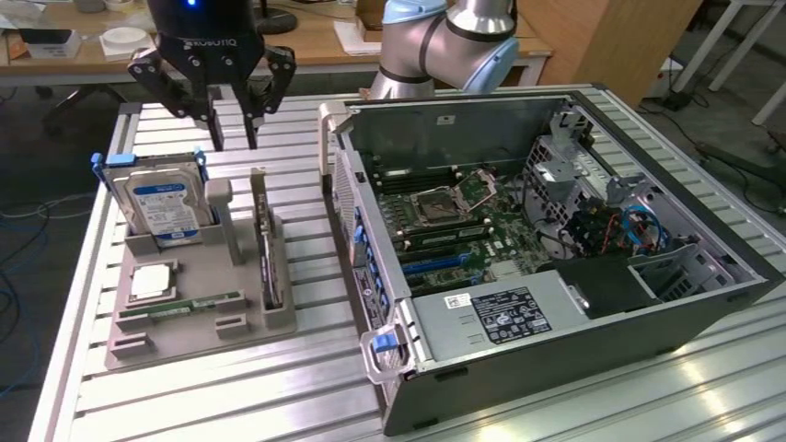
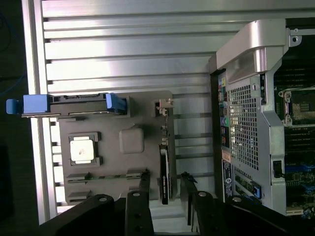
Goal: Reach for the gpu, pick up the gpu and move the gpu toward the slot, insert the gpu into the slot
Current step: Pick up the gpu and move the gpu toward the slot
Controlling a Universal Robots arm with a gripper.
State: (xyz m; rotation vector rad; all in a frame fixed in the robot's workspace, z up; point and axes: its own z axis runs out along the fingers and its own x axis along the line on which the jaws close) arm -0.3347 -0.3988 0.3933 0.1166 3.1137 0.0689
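Since the gpu stands on its long edge in a groove of the grey holder, only its thin top edge is offered upward. It sits well apart from the slot, which I take to be the long blue connector on the board inside the open case. By the look of it the card is light and stiff, yet not a thing to squeeze hard: thin, bare, with delicate parts on its faces. The flat faces near the middle of the top edge seem the sound place to pinch it, clear of the metal bracket. A hold far off centre would likely let it swing. The gripper hangs high above the card, fingers apart and nothing between them. From the wrist, the card lies in line with the gap.

Round about is a workroom, desks and a wooden cabinet behind. The table is ribbed aluminium, hard and shiny. The case fills the exterior view's right, with the holder on the left. A hard drive stands upright near the card, with a chip and a memory stick lying lower in the holder.
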